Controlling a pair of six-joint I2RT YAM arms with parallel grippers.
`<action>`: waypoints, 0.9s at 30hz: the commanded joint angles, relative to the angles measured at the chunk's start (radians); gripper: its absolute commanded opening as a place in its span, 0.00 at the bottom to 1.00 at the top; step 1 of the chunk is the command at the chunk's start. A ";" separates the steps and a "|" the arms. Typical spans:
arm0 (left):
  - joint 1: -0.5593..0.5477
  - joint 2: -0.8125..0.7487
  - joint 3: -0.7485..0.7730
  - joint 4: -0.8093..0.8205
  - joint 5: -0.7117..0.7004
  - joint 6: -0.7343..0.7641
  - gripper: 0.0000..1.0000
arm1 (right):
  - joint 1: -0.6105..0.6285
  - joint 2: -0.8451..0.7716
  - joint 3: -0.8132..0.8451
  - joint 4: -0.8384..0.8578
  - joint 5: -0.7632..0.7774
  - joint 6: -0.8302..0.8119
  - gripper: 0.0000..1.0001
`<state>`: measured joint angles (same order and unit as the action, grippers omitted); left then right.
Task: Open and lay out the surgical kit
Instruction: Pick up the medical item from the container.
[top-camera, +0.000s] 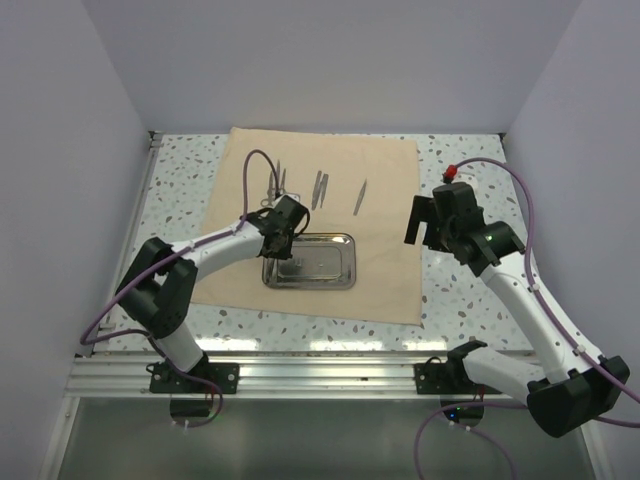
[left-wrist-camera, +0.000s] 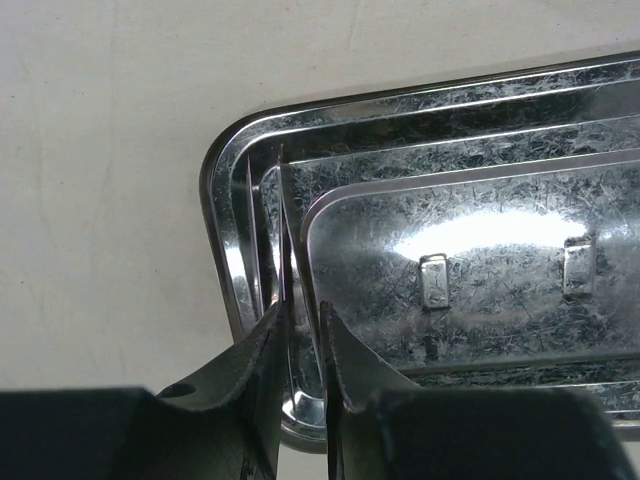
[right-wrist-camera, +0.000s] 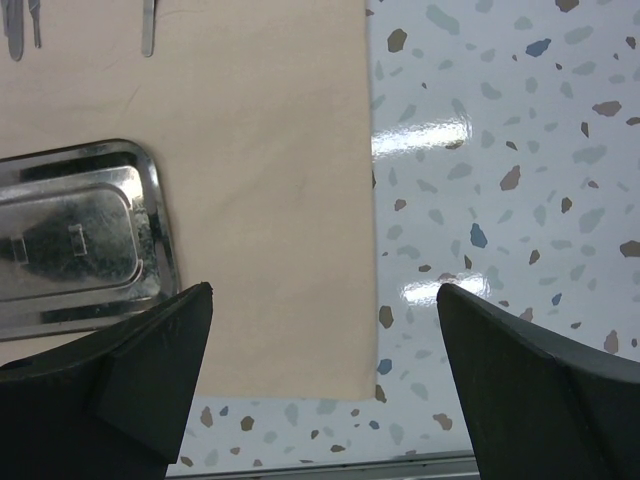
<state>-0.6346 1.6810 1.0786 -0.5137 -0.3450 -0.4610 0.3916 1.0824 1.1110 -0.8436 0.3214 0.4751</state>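
The tan cloth (top-camera: 380, 260) lies spread flat on the table. The steel tray (top-camera: 320, 262) sits on its near middle. Three groups of thin instruments (top-camera: 320, 188) lie in a row on the cloth behind the tray. My left gripper (top-camera: 277, 243) is at the tray's left end. In the left wrist view it (left-wrist-camera: 303, 325) is slightly open over the tray (left-wrist-camera: 480, 230). My right gripper (top-camera: 425, 222) is open and empty above the cloth's right edge (right-wrist-camera: 270, 150). Its wrist view shows it (right-wrist-camera: 325, 290) beside the tray (right-wrist-camera: 70, 230).
The speckled table (top-camera: 470, 300) shows around the cloth. White walls close in the left, back and right sides. An aluminium rail (top-camera: 320, 372) runs along the front edge by the arm bases.
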 joint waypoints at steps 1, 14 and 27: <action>0.003 -0.004 -0.016 0.018 -0.009 -0.025 0.22 | 0.000 -0.001 0.021 0.023 -0.001 -0.015 0.99; 0.004 0.062 -0.003 0.044 0.011 -0.027 0.22 | 0.000 0.039 0.053 0.014 0.018 -0.015 0.99; 0.044 0.154 0.010 0.092 0.072 -0.011 0.07 | 0.000 0.097 0.102 0.011 0.033 -0.007 0.99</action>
<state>-0.6136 1.7775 1.0790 -0.4511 -0.3222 -0.4702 0.3916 1.1702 1.1603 -0.8452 0.3279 0.4709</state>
